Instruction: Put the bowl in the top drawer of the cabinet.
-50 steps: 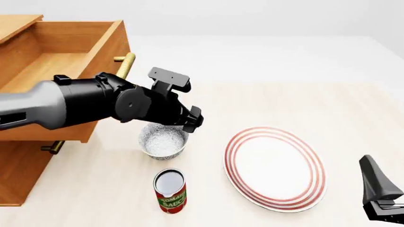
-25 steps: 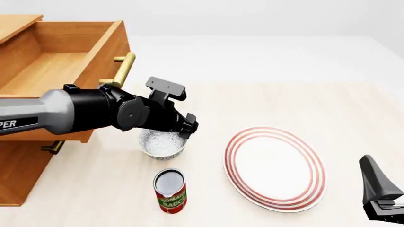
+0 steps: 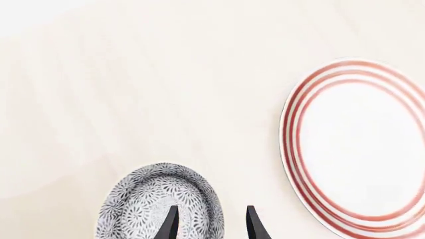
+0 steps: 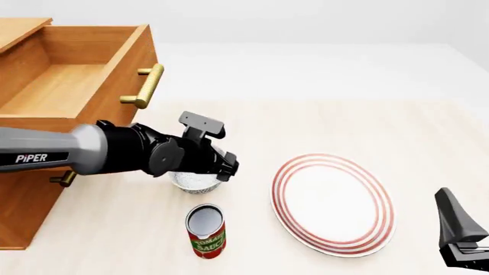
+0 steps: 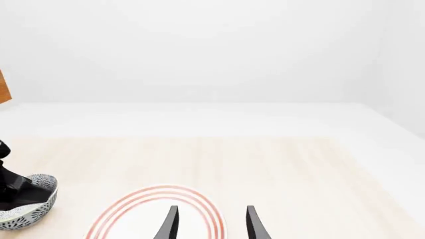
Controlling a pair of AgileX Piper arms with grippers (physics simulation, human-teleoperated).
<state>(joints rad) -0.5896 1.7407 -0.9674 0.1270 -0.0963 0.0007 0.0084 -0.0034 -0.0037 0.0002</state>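
Two arms share this table, and the biggest thing on it is the cabinet [image 4: 31,189], light-brown wood at the far left of the front view. Its top drawer [image 4: 73,86] stands pulled out and bare inside, brass handle facing the table, so the destination is ready.

Next in size is the red-ringed plate [image 4: 334,200], lying flat to the right and well apart from the work.

The left gripper [image 4: 221,169] hangs low over the bowl [image 4: 194,180], which sits on the table between the drawer front and the plate, just behind the can [image 4: 206,230]. In the left wrist view the fingers [image 3: 169,226] are parted a moderate way, one tip over the bowl's [image 3: 159,204] inside and the other outside its rim, straddling the wall on the plate side. Nothing is clamped yet.

The bowl looks like glazed ceramic: rigid, fairly light, smooth and likely slippery, and it could chip if dropped. The thin wall at the rim is the sensible hold, pinched squarely so it does not swing or slide out on the lift.

The right gripper [image 5: 209,224] idles near the plate's near edge, fingers parted and empty.
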